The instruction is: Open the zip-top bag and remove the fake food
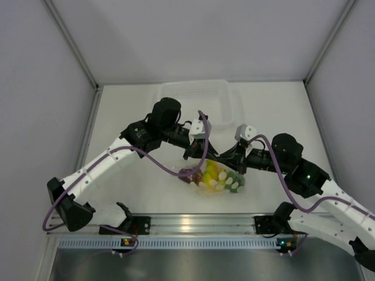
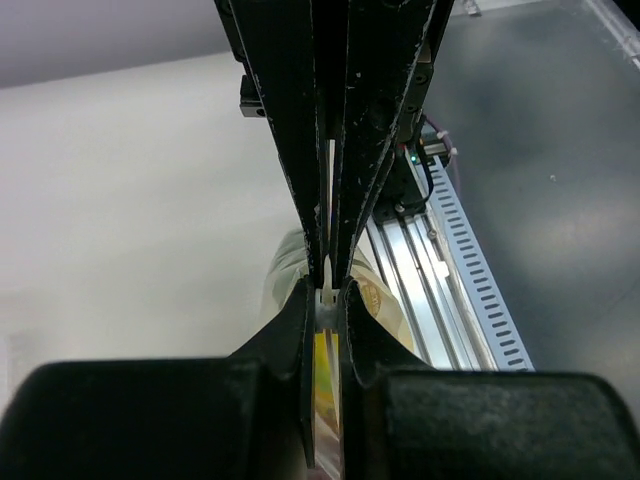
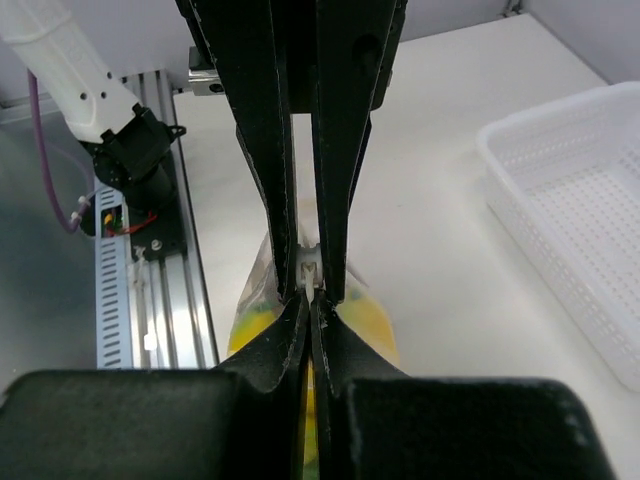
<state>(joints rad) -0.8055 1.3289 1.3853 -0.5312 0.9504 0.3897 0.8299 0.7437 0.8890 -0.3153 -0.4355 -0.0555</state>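
Because opening needs opposing pulls, the left gripper and right gripper each clamp shut on the top edge of the bag; toy food lies inside.

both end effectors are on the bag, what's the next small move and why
Probably ease the left end effector and right end effector slightly apart. Each is shut on the top edge of the zip-top bag, and the fake food is inside.
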